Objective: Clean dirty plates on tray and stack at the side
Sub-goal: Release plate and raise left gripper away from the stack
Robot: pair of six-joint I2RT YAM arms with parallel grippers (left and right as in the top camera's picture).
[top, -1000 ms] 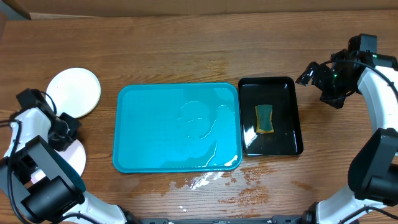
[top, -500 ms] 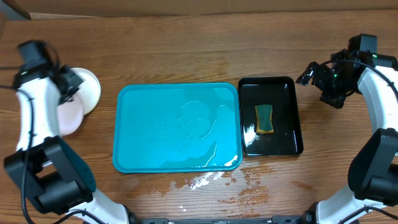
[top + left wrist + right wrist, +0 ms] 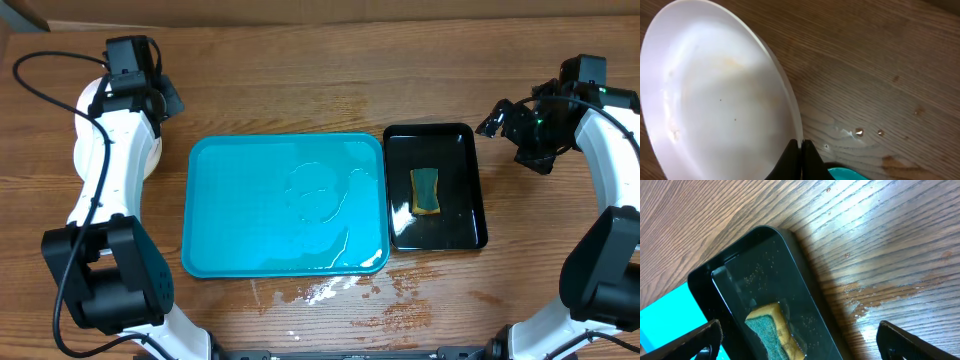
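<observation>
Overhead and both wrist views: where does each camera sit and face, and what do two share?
Overhead: fixed above the table, looking straight down on turquoise tray, black tray, sponge; left arm and right arm show.
Left wrist: on the left arm, looking down at a white plate; left tool shut on its rim.
Right wrist: on the right arm, looking down at the black tray's corner; right tool open, fingers at bottom corners.
Shared: overhead and right wrist both show black tray and sponge.

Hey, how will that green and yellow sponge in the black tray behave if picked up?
The green and yellow sponge looks like foam, so it probably squashes rather than staying stiff. Lying flat, it is unlikely to roll. The glossy black tray under it shows specks like droplets, so it may be wet and slippery.
</observation>
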